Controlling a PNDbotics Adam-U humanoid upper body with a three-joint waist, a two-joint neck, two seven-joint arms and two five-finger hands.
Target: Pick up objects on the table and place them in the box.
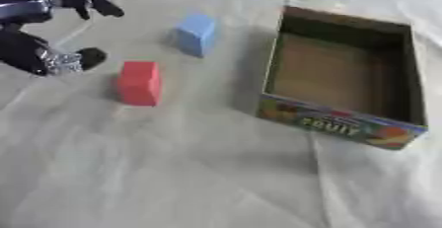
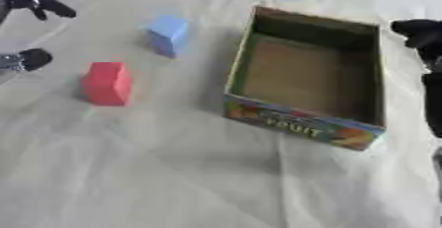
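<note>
Left eye view
Table edge: the cloth-covered table (image 1: 172, 172) ends at the far side, with dark ground and blue-patterned fabric beyond it.
Box: one open cardboard box (image 1: 345, 123) at right, colourful printed near wall, nothing showing inside.
Blocks: two in all. One red block (image 1: 139, 83) upright at left-centre, one blue block (image 1: 197, 33) farther off, closer to red than to the box's far-left corner.
Left hand: the left hand (image 1: 65, 5) is up at the far left corner, fingers spread and relaxed, holding nothing; a thumb tip shows just left of the red block, not touching it.
Open room: a clear strip of cloth between red block and box, and a wide bare stretch on the near side.

Right eye view
Right hand: a dark shape of the right hand (image 2: 419, 32) shows at the right edge, just beyond the box's right wall; I cannot tell how its fingers stand.
Room at right: only a narrow margin of cloth between box wall and that arm.
</note>
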